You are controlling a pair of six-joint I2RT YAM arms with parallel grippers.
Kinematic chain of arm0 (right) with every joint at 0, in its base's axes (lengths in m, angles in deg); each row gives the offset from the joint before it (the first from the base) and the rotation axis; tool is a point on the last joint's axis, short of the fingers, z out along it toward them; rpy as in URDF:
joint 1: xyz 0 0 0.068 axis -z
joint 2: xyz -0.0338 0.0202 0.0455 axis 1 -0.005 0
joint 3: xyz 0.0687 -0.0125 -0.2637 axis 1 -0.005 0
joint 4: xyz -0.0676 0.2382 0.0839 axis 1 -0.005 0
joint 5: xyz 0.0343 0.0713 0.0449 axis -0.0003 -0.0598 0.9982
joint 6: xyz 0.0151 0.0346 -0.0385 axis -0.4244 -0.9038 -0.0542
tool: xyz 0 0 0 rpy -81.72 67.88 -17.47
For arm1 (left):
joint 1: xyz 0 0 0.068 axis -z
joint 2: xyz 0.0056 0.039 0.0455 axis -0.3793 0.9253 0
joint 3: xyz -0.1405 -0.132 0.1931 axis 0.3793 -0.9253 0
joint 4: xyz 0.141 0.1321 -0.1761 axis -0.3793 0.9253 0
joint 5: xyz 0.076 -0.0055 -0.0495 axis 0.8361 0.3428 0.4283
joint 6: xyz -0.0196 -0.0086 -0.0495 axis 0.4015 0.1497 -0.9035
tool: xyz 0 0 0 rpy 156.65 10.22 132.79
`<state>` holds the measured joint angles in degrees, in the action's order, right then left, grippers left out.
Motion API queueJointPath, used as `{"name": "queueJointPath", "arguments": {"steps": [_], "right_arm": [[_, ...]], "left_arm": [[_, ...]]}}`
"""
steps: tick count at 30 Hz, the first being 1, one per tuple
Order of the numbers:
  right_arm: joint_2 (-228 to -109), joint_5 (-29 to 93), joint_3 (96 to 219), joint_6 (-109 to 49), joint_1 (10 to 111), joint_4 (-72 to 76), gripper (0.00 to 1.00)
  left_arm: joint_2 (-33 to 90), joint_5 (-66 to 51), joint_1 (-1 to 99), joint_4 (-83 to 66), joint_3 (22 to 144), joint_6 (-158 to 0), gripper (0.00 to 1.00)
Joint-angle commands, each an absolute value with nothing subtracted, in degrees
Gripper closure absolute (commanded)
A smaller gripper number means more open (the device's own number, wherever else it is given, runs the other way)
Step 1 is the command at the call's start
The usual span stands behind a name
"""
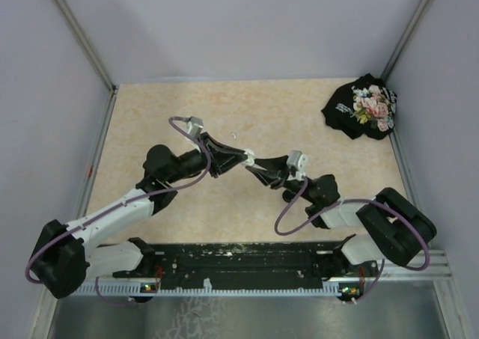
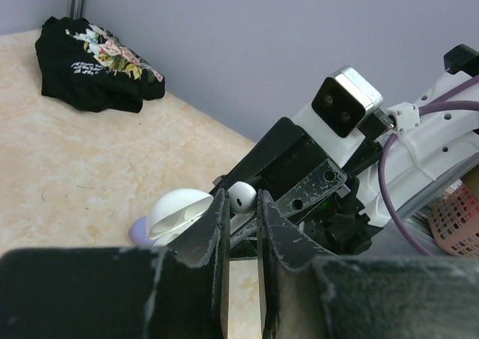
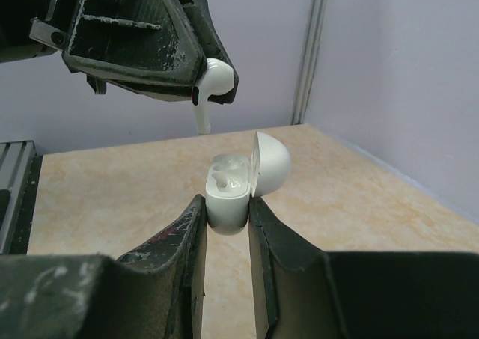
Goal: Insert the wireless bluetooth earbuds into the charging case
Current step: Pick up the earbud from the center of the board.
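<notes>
White glossy earbud (image 3: 213,77) first: pinches it stem-down in left gripper (image 2: 241,199), just above hinged white plastic charging case (image 3: 224,180). Clamps that upright in right gripper (image 3: 226,204), lid open, sockets up to receive it.

Small white stemmed earbud (image 3: 213,77), head half hidden between the left jaws, glossy white open charging case (image 3: 228,185), bottom buried between the right jaws, pale lavender rounded thing (image 2: 138,230) mostly behind it
</notes>
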<state>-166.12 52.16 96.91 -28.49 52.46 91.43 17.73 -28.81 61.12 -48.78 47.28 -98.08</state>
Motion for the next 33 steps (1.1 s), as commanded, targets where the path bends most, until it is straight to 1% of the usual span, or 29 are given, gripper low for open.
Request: {"name": "queueJointPath", "arguments": {"steps": [1, 13, 33], "right_arm": [[-164.24, 52.37, 98.77, -28.65, 51.48, 101.12, 1.0], [-163.4, 50.95, 98.56, -27.74, 50.99, 101.09, 1.0], [-162.04, 50.2, 97.81, -27.08, 50.95, 101.12, 1.0]], "left_arm": [[17.99, -28.89, 61.73, -52.29, 46.69, -99.6, 0.99], [19.37, -26.22, 63.41, -53.5, 45.89, -99.91, 0.99], [18.16, -21.86, 63.77, -47.31, 45.55, -96.24, 0.99]]}}
